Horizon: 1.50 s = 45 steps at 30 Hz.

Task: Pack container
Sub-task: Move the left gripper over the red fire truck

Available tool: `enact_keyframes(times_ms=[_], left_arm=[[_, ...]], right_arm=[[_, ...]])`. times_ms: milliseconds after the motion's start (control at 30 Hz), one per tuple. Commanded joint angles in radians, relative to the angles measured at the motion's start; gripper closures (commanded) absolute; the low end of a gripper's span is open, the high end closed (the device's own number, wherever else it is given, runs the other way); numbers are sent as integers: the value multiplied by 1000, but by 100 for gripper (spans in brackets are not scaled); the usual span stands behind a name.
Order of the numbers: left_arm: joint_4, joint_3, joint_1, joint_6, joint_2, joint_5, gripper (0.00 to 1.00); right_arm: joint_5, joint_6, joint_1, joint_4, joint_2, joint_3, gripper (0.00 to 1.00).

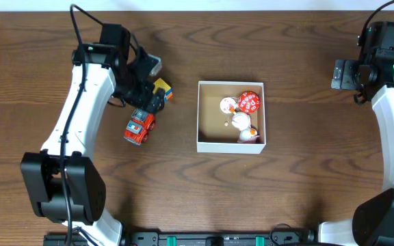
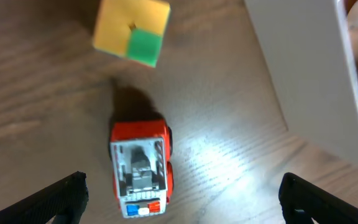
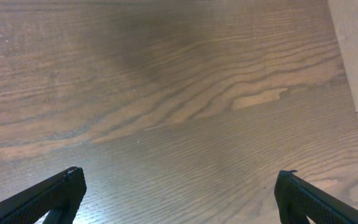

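Start on the left. Your left gripper (image 2: 182, 198) hangs over the red toy truck (image 2: 140, 169) with its fingers spread wide and nothing between them. The truck lies on the table (image 1: 286, 191) between the two tips, nearer the left one, so the step in hand looks like picking it up. Shift over until the truck is centred, come straight down, and close across its narrow sides, not nose to tail, so it cannot pivot. Keep clear of the yellow and green block (image 2: 131, 31) just beyond the truck; a low finger could knock it away.

The box (image 1: 231, 145) sits in the middle of the table, well apart from the truck, with its near wall showing at the right of the left wrist view. A red spotted toy (image 1: 250, 102) and some white pieces (image 1: 240, 121) crowd its right half, so the bare left half is the better place to drop.

Your right gripper (image 3: 179, 194) is far off at the right, fingers apart and empty, over bare wood.

From overhead the left arm covers its own fingertips and part of the block. What the white pieces are is too small to tell.
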Motion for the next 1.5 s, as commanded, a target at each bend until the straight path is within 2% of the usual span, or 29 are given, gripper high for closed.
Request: enact_keyframes(times_ms=[0, 400, 633, 1467], left_arm=[[6, -44, 12, 40, 10, 5, 2], [134, -143, 58, 35, 10, -3, 2], [140, -156, 58, 37, 10, -59, 2], [132, -156, 57, 36, 9, -58, 2]], right_arm=[[3, 16, -4, -1, -2, 11, 1], [3, 17, -4, -1, -2, 11, 1], [3, 17, -4, -1, -2, 11, 1], [3, 17, -4, -1, -2, 11, 1]])
